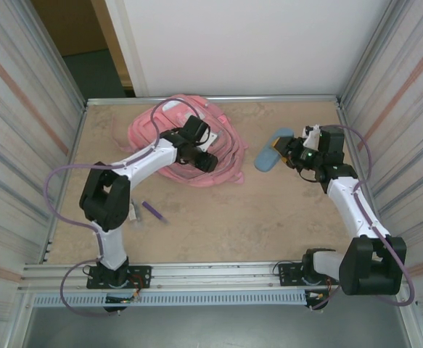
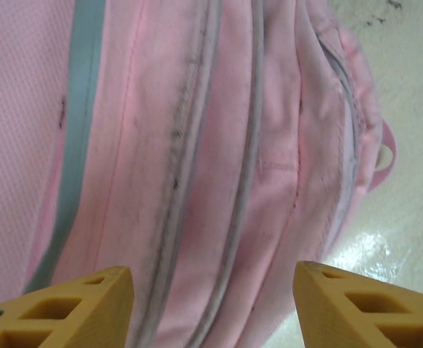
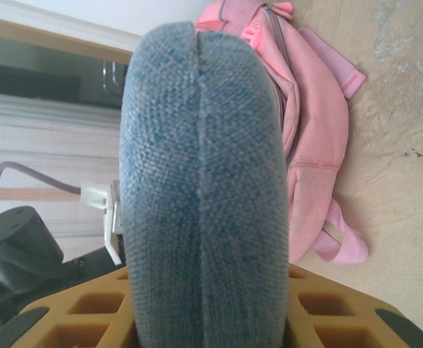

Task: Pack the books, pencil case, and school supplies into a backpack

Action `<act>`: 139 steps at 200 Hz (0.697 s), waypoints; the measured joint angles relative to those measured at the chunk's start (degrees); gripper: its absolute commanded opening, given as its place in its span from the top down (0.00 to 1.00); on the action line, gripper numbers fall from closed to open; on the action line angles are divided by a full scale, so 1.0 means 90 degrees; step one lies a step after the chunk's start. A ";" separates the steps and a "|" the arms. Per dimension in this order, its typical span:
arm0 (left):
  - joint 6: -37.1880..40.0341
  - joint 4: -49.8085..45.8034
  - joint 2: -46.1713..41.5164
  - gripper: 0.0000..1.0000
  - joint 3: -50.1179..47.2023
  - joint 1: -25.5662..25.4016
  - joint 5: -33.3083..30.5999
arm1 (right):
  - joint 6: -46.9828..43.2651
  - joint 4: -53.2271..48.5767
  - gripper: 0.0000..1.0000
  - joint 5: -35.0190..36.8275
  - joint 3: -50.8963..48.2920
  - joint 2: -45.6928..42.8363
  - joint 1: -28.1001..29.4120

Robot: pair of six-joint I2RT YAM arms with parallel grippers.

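The pink backpack (image 1: 149, 130) lies at the back left of the table, its zipped seams (image 2: 196, 145) running under my left gripper (image 2: 212, 290). That gripper (image 1: 210, 163) hovers open over the backpack's right part, its yellow fingers (image 2: 73, 304) apart with only pink fabric beyond them. My right gripper (image 1: 287, 154) is shut on the slate-blue pencil case (image 1: 267, 157), which stands up between its jaws (image 3: 204, 145), just right of the backpack (image 3: 309, 123). A short purple pen (image 1: 153, 211) lies on the table near the left arm. The books are out of view.
Corrugated walls close in the table on the left and right. An aluminium rail (image 1: 211, 274) runs along the near edge by the arm bases. A pink strap loop (image 3: 342, 243) trails from the backpack onto the tan tabletop (image 1: 255, 217).
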 measured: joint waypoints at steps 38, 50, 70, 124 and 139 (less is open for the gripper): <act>0.0000 -0.0032 0.0566 0.40 0.0420 0.0185 -0.0092 | 0.0000 0.0000 0.63 -0.0209 -0.0189 0.0136 -0.0248; -0.0002 -0.0083 0.0801 0.44 0.0585 0.0219 -0.0138 | 0.0005 0.0012 0.62 -0.0253 -0.0240 0.0202 -0.0304; -0.0002 -0.0267 0.1129 0.83 0.0867 0.0221 -0.0277 | 0.0015 0.0051 0.63 -0.0364 -0.0311 0.0328 -0.0342; 0.0080 -0.1207 0.1290 1.00 0.1945 -0.0007 -0.0549 | 0.0034 0.0243 0.63 -0.0498 -0.0350 0.0668 -0.0090; 0.0146 -0.1343 0.1217 1.00 0.2064 -0.0092 -0.0707 | 0.0036 0.0265 0.62 -0.0493 -0.0350 0.0794 0.0058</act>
